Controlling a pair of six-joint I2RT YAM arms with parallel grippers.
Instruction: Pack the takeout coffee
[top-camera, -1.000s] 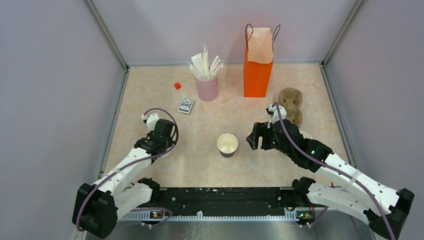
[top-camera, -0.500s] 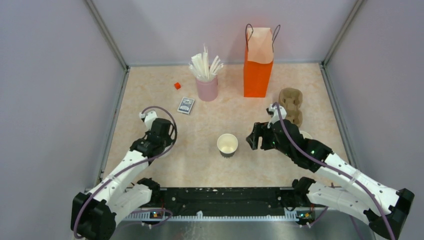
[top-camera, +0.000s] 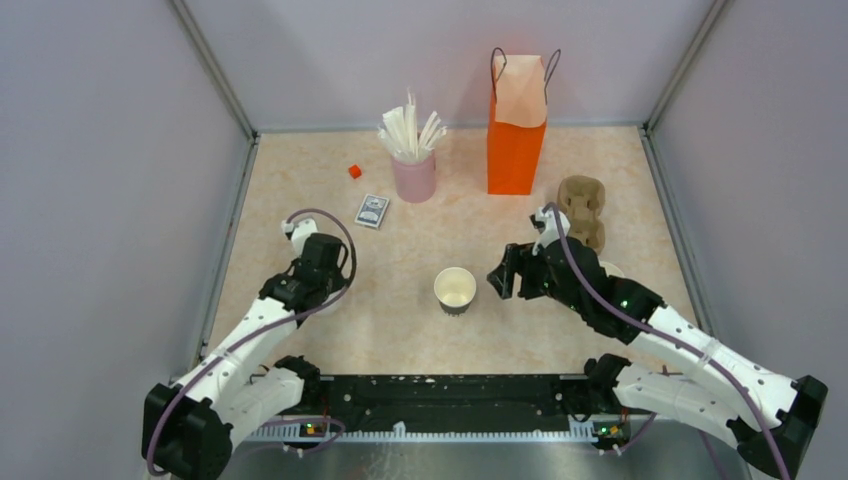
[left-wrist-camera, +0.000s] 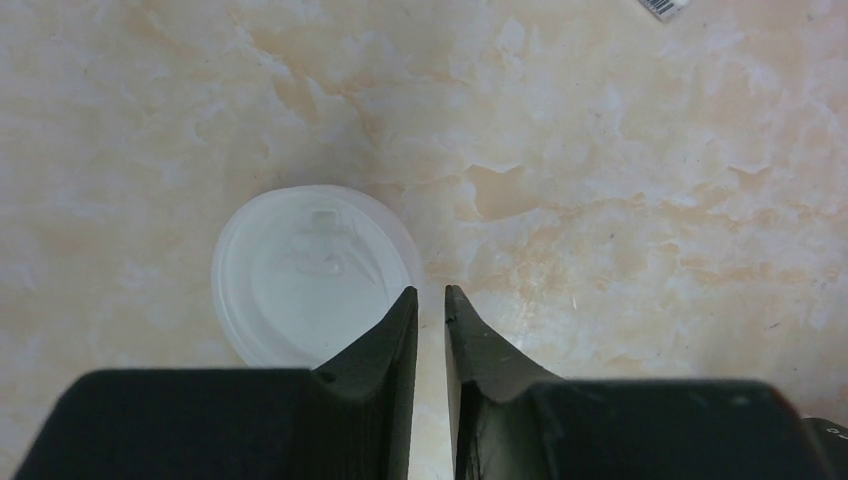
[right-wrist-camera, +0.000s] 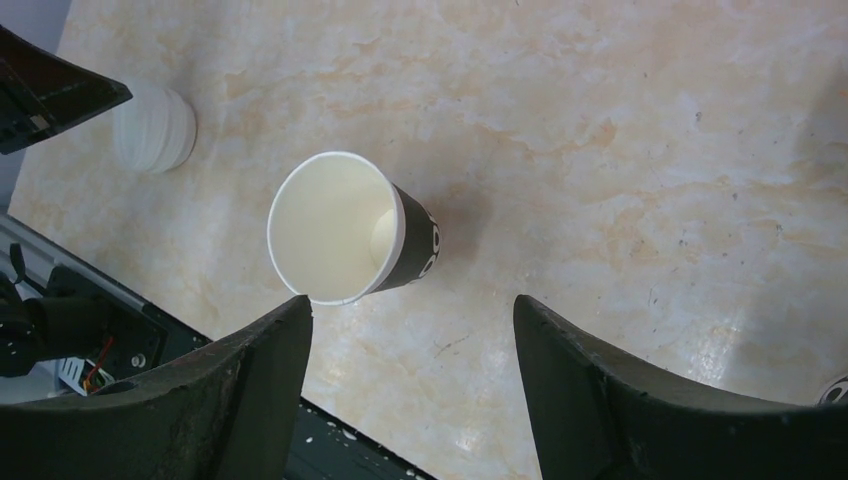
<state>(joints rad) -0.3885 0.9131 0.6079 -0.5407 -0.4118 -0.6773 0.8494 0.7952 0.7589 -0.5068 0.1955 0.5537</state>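
Observation:
No lidded takeout coffee shows clearly. A white round edge (top-camera: 612, 268) peeks from behind my right arm, and I cannot tell what it is. A lidless dark cup with a cream inside (top-camera: 455, 290) stands upright mid-table and also shows in the right wrist view (right-wrist-camera: 340, 228). My right gripper (top-camera: 505, 272) is open and empty just right of it, the cup off its left fingertip (right-wrist-camera: 295, 310). A loose white lid (left-wrist-camera: 305, 275) lies on the table. My left gripper (top-camera: 318, 262) hovers over the lid's right edge, its jaws nearly closed with nothing between them.
A tall orange paper bag (top-camera: 517, 120) stands open at the back. A pink cup of white straws (top-camera: 413, 165), a card pack (top-camera: 372, 210) and a small red block (top-camera: 354, 171) lie back left. A brown pulp cup carrier (top-camera: 583, 210) sits behind my right arm.
My left gripper has shifted slightly up and to the left. My right gripper has edged a little left toward the lidless cup. Nothing was picked up.

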